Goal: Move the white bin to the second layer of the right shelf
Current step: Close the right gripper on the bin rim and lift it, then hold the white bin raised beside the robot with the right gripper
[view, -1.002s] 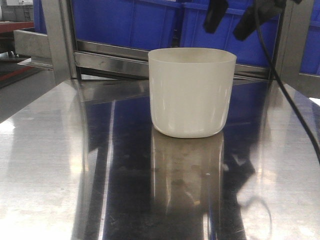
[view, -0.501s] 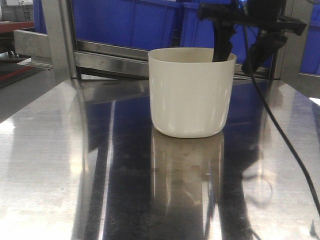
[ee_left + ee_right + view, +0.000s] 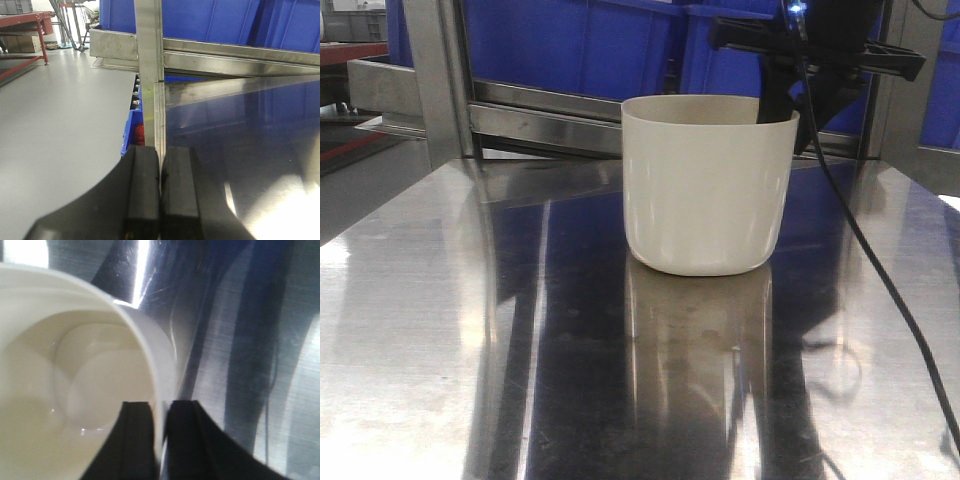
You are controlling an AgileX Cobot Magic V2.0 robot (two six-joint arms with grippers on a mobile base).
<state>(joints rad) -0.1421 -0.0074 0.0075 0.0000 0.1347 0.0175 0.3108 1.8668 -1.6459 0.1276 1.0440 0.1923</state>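
Evidently light but slick, the glossy cream-white plastic bin is set on the steel bench, its thin rim seemingly pinched by the right end effector; the left end effector is closed, empty

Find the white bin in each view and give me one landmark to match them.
Front view: white bin stands at centre on the steel tabletop, right hand at its right rim.
Left wrist: not in it.
Right wrist: white bin fills the left side, seen from above, its wall between the right hand's fingers.
Shared landmark: the steel tabletop.
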